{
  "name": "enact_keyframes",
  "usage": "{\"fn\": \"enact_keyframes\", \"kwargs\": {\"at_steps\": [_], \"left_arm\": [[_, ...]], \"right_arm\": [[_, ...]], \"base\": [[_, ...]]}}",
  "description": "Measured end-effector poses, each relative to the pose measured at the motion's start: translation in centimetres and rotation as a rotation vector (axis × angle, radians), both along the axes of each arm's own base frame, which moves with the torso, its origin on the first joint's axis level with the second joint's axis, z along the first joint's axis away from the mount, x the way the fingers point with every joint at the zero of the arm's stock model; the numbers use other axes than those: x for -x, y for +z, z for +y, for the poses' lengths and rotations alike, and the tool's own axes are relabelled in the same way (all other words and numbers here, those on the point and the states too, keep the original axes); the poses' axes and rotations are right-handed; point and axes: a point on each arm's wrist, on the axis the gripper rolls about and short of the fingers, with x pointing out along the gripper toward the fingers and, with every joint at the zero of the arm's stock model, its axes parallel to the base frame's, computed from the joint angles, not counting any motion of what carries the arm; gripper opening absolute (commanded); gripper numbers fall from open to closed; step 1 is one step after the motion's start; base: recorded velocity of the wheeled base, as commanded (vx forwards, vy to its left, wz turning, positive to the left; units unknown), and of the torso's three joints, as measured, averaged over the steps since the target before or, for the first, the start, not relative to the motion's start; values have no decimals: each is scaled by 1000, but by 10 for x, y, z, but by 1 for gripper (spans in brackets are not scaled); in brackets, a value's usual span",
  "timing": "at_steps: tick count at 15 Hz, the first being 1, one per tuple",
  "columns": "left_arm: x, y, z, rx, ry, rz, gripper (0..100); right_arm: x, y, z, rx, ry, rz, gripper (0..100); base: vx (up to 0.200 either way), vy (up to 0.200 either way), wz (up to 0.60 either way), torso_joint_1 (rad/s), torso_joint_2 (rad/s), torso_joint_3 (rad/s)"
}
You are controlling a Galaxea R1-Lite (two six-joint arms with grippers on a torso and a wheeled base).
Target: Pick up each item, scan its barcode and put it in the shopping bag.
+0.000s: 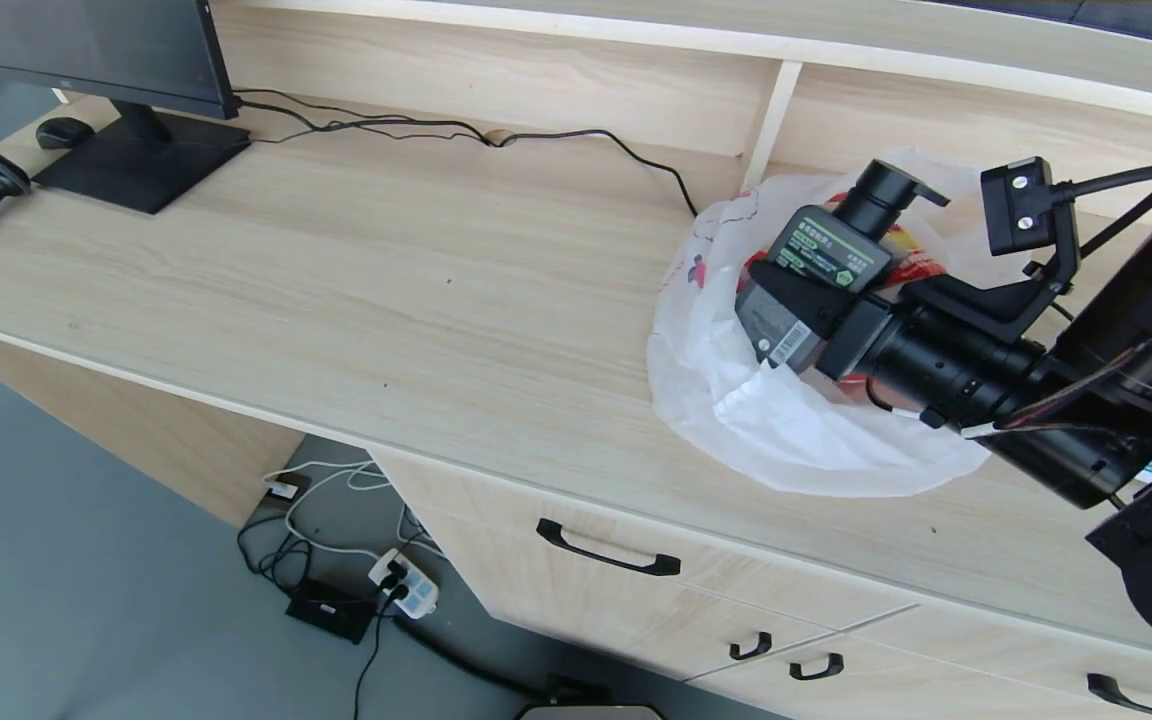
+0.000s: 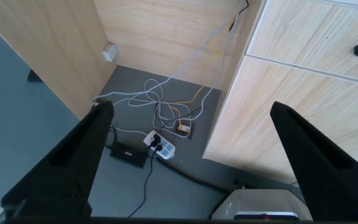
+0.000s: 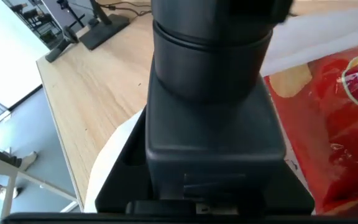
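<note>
- My right gripper [image 1: 841,335] is shut on a dark grey bottle [image 1: 821,255] with a fat black cap. I hold it by its square body, and the cap points away from me.
- The bottle hangs just over the open mouth of the white shopping bag [image 1: 786,440]. The bag sits on the wooden counter [image 1: 386,300], on my right side.
- I think the bottle is hard and stiff, so it will not squash. It may be a bit heavy (I am only guessing from its chunky shape). Its sides look smooth, so it could slip if I let go too fast.
- The flat sides of the body look like the best place to hold. I think the round cap would turn in my fingers.
- A red chips bag [image 3: 334,124] lies inside the shopping bag, close by the bottle. Chips are light and break easily. So I think the bottle should go down softly beside them, not drop on top.
- The shopping bag looks thin and floppy. It could fold shut or slide away.
- My left gripper [image 2: 191,106] is wide open and holds nothing. It hangs low by the drawers and points at the floor.
</note>
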Motion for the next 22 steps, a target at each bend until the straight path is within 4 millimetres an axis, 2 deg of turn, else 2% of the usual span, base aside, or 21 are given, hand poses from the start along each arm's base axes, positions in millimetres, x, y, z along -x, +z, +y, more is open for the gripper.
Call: {"fn": "enact_keyframes", "kwargs": {"at_steps": [4, 9, 17, 18, 22], "left_arm": [[0, 0, 0, 0, 1, 1, 100], [0, 0, 0, -3, 1, 0, 100], [0, 0, 0, -6, 1, -1, 100], [0, 0, 0, -6, 1, -2, 100], [0, 0, 0, -7, 0, -2, 100]], "right_arm": [[-11, 17, -8, -29, -40, -57, 0], [-20, -1, -24, 91, -102, -72, 0], [-34, -16, -27, 149, -103, -57, 0], [-35, -17, -29, 149, -109, -53, 100], [-36, -17, -32, 146, -117, -52, 100]], "base": [[0, 0, 0, 0, 0, 0], [0, 0, 0, 0, 0, 0], [0, 0, 0, 0, 0, 0], [0, 0, 0, 0, 0, 0], [0, 0, 0, 0, 0, 0]]}}
